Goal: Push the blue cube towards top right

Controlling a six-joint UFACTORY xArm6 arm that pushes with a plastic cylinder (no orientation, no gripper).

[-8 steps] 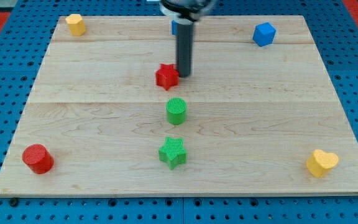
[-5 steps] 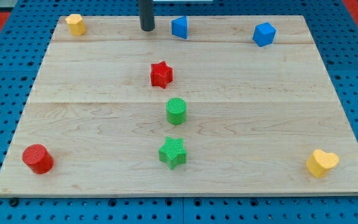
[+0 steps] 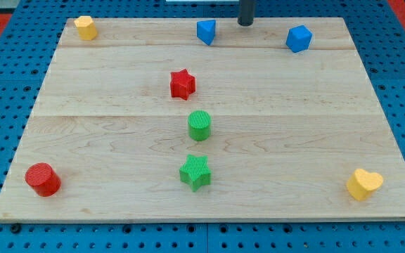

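Note:
The blue cube (image 3: 299, 38) sits near the board's top right corner. A second blue block (image 3: 205, 31), wedge-like in shape, sits at the top centre. My tip (image 3: 245, 24) is at the board's top edge, between the two blue blocks, to the left of the cube and touching neither.
A red star (image 3: 182, 83) lies left of centre, with a green cylinder (image 3: 199, 125) and a green star (image 3: 195, 171) below it. A yellow block (image 3: 85, 27) is at top left, a red cylinder (image 3: 42, 178) at bottom left, a yellow heart (image 3: 364, 183) at bottom right.
My tip left the red star, went up to the top edge left of the blue wedge, then moved right past it. The red star shifted slightly left.

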